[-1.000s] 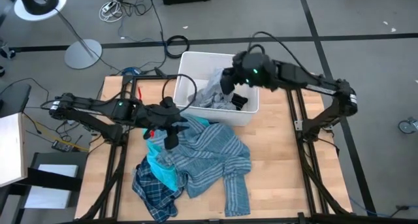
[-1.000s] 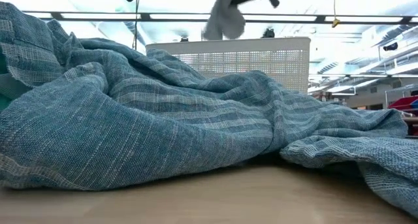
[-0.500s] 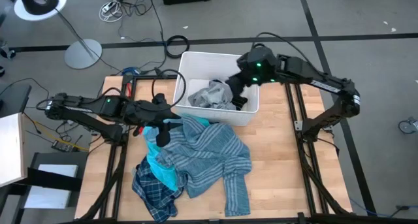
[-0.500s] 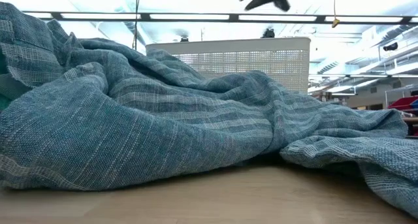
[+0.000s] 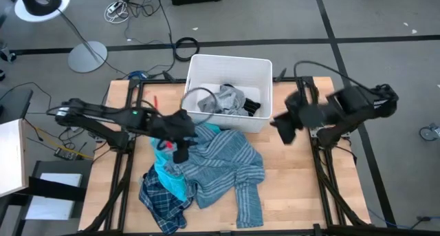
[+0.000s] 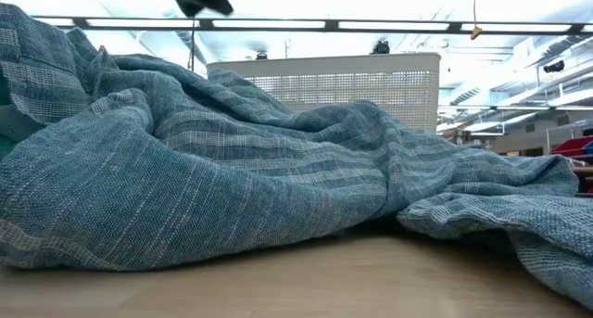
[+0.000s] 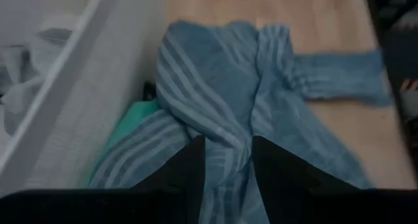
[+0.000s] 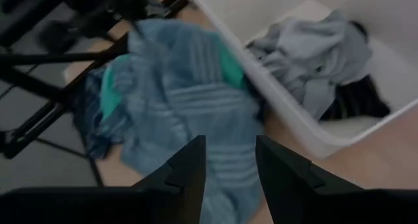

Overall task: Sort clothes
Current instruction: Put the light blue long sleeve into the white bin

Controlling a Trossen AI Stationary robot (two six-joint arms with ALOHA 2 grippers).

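Your left hand [image 5: 181, 152] hangs over the heaped clothes on the wooden desk [image 5: 295, 188], fingers parted and holding nothing.
The woven blue-grey striped shirt [image 5: 223, 167] lies crumpled beside the white plastic bin [image 5: 230, 62], covering a turquoise piece [image 5: 168, 175]; a grey top [image 5: 223, 98] sits inside. Your right hand [image 5: 283, 129], off the bin's corner, is also parted and empty.

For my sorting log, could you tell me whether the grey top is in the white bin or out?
In. The grey top lies crumpled inside the white bin; no gripper touches it.
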